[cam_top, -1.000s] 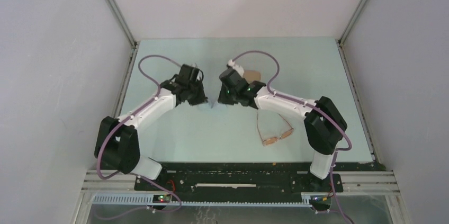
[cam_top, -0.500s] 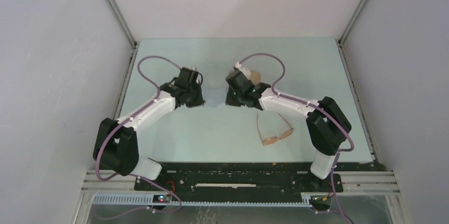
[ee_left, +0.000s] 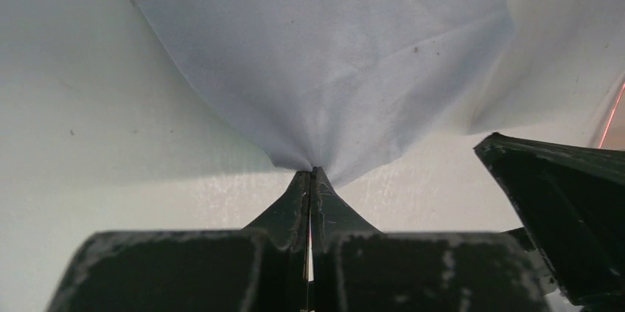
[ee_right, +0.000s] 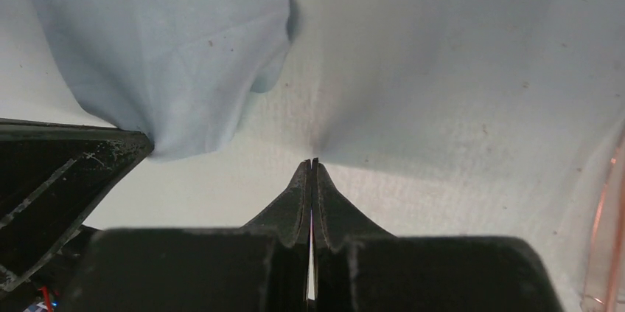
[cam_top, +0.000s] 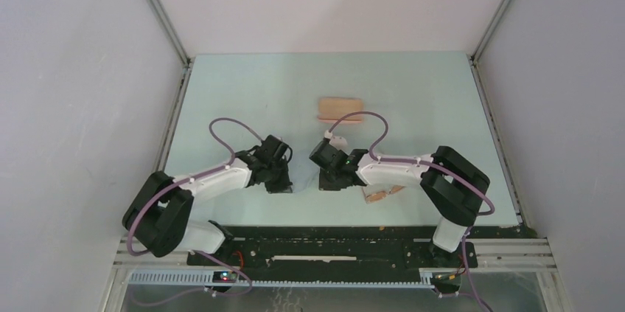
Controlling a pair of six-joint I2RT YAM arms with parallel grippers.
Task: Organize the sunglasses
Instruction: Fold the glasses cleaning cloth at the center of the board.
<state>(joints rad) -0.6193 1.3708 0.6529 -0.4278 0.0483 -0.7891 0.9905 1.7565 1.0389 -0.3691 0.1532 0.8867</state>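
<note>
Pale green matte surface (cam_top: 243, 91), plain white walls (cam_top: 332, 2). L hand (ee_left: 311, 173) clamped on soft, creased light-blue cloth (ee_left: 324, 54); R hand empty.

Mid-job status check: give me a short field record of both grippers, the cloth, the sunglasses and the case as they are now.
left gripper: shut, pinching the cloth
right gripper: shut, holding nothing
cloth: light blue, held by the left gripper near the front of the table
sunglasses: on the table, partly hidden under the right arm
case: farther back, mid-table, clear of both arms
</note>
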